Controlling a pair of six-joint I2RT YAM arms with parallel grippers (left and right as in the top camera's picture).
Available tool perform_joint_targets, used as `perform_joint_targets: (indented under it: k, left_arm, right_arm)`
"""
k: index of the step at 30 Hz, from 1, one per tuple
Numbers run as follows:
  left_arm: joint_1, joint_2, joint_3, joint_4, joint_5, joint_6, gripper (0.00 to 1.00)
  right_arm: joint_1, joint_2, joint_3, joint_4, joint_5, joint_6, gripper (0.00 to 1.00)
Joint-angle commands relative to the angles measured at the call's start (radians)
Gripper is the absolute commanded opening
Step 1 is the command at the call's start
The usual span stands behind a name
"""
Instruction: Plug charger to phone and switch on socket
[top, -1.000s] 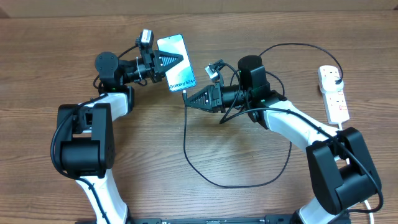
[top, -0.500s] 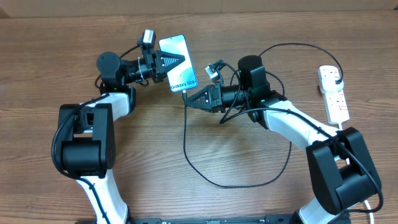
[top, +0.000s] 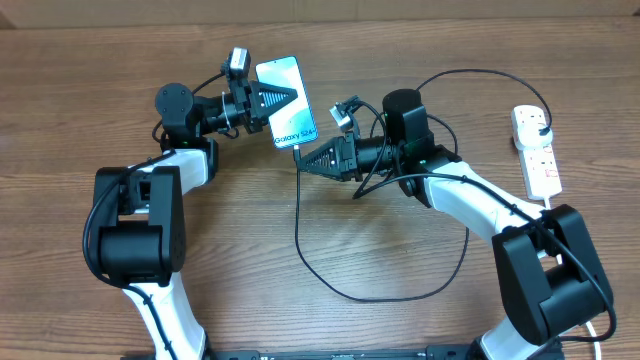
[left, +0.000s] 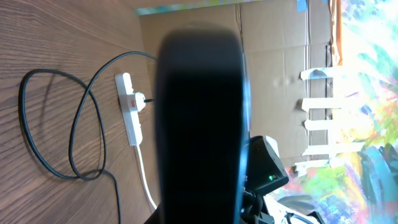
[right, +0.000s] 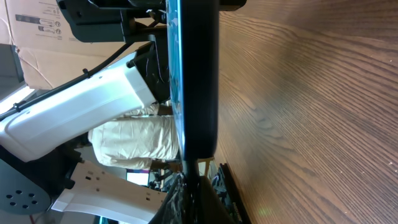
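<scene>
Overhead: phone (top: 285, 101) is held off the table by the left gripper (top: 283, 97), fingers clamped on its left edge, screen lit and facing up. Versus a second ago the phone has edged slightly right, then held put over the last half second. Right gripper (top: 304, 159) hasn't moved; its tip sits at the phone's bottom end, fingers shut on the charger (top: 300, 215) tip. Cable drops from there, loops wide over the table (top: 300, 320) and runs back up toward the socket (top: 535, 148) at the far right, where a plug sits in the top outlet (switch state too small to read).

Left wrist: phone's dark back (left: 199, 118) fills the centre, blurred. Behind it the cable loops (left: 56, 124) and the socket (left: 132, 112) lie on the wood, well apart from the phone. Fingers not visible here.

Right wrist: phone (right: 194, 81) seen edge-on, cyan glow on its left face. Its lower end meets the connector (right: 190, 167) just above the gripper (right: 186, 193), apparently touching. Can't tell whether it is fully seated.

Read: the small shift looks like final alignment, and insertion is at or near done. Socket switch not yet touched, so that step is next.
</scene>
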Motion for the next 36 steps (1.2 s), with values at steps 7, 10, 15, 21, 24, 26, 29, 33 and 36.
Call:
perform_joint_targets:
  k: [7,10,15,21,24,26,29,33,36]
  left_arm:
    - [-0.006,-0.009,0.023,0.009,0.038,0.027,0.05]
    - [-0.006,-0.009,0.023,0.009,0.041,0.031,0.05]
    - [-0.006,-0.009,0.023,0.009,0.05,0.039,0.04]
    - [-0.006,-0.009,0.023,0.009,0.056,0.04,0.04]
    - [-0.006,-0.009,0.023,0.009,0.058,0.042,0.04]
    - [-0.006,-0.009,0.023,0.009,0.062,0.043,0.04]
    - [-0.006,-0.009,0.023,0.009,0.063,0.047,0.04]
    - [-0.005,-0.009,0.023,0.009,0.066,0.05,0.04]
    - [-0.005,-0.009,0.023,0.009,0.071,0.05,0.04]
  right_arm:
    - [-0.008,0.006,0.0,0.007,0.011,0.005,0.04]
    - [-0.008,0.006,0.0,0.007,0.011,0.008,0.04]
    - [-0.008,0.006,0.0,0.007,0.011,0.008,0.04]
    - [-0.008,0.006,0.0,0.007,0.011,0.008,0.04]
    - [-0.008,0.006,0.0,0.007,0.011,0.008,0.04]
    - [-0.008,0.006,0.0,0.007,0.011,0.008,0.04]
    - [-0.008,0.006,0.0,0.007,0.011,0.008,0.04]
    - [-0.008,0.006,0.0,0.007,0.007,0.008,0.04]
    - [-0.008,0.006,0.0,0.007,0.007,0.008,0.04]
